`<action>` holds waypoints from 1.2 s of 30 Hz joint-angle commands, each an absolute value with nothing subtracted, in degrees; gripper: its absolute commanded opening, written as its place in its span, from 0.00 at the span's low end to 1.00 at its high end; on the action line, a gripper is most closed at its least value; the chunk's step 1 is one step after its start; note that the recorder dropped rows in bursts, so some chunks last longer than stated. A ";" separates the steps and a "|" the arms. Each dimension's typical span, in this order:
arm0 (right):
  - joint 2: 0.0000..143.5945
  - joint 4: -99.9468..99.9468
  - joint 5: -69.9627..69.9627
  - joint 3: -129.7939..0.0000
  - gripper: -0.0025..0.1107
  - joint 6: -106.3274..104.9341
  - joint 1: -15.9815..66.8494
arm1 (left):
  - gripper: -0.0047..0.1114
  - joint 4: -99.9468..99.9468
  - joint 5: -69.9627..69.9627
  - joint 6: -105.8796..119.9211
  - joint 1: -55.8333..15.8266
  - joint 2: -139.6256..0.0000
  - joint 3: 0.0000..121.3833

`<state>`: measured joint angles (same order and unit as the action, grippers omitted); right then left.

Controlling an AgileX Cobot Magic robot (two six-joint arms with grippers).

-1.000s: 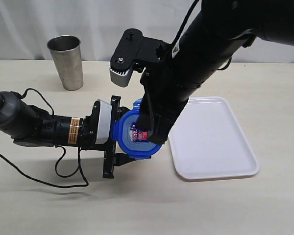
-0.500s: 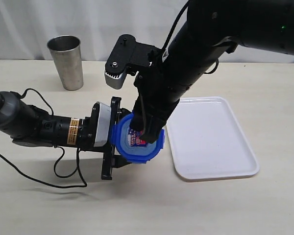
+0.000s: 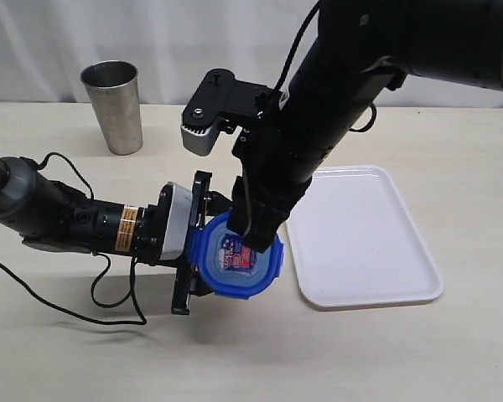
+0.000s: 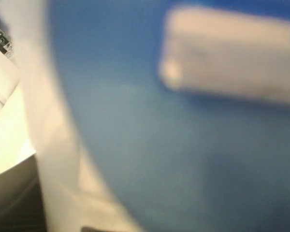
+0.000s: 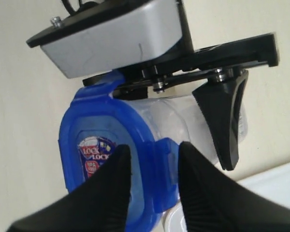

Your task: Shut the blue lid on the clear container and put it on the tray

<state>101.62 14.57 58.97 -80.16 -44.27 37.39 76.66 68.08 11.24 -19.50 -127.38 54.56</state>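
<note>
**Blue lid (image 3: 233, 266) almost where it was a second ago**

Barely moved, along with the clear container (image 5: 183, 118) behind it and the left gripper (image 3: 211, 247) carrying both. Only the right gripper (image 3: 256, 239) brought down.

Nearest now: lid turned face-on to the exterior view, red-and-white sticker at its centre, seated on the mouth of the container. Container lying sideways, held off the desk, shadow beneath. Left jaws closed across the container's body just behind the lid, one black finger (image 5: 222, 125) flat along its side. Mostly blurred blue, very close, in the left wrist view.

Just above: right jaws reaching down from overhead, set a little apart, astride one locking tab at the lid's edge. One fingertip (image 5: 118, 162) over the lid's face beside the sticker, the other outside the tab. Cannot tell whether squeezing the tab or only resting against it.

Farther right: white tray (image 3: 419, 285) flat on the desk, just beside the lid, apart from it.

At the back left: steel cup (image 3: 113, 109) upright, well apart from both arms.
</note>
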 commanded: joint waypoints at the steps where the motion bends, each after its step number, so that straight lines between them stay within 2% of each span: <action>1: 105.74 12.59 62.69 -78.27 0.25 -44.11 37.39 | 0.04 74.30 69.77 4.29 -19.73 -127.44 54.48; 9: 103.42 7.05 61.47 -81.16 0.25 -39.61 37.39 | 0.04 72.60 69.55 0.32 -19.73 -127.44 54.48; 18: 95.95 -5.10 54.04 -81.25 0.25 -24.46 37.39 | 0.04 71.22 69.07 -3.41 -19.73 -127.44 54.48; 31: 96.12 16.96 52.93 -80.66 0.24 -30.93 37.49 | 0.04 69.30 68.82 -15.05 -16.72 -124.58 54.48; 36: 97.23 16.29 50.88 -78.79 0.15 -31.07 37.49 | 0.04 72.85 68.58 -16.92 -16.06 -122.84 54.48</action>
<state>96.46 16.44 52.37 -79.76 -30.36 37.62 71.46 66.71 -15.30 -16.29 -124.37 54.56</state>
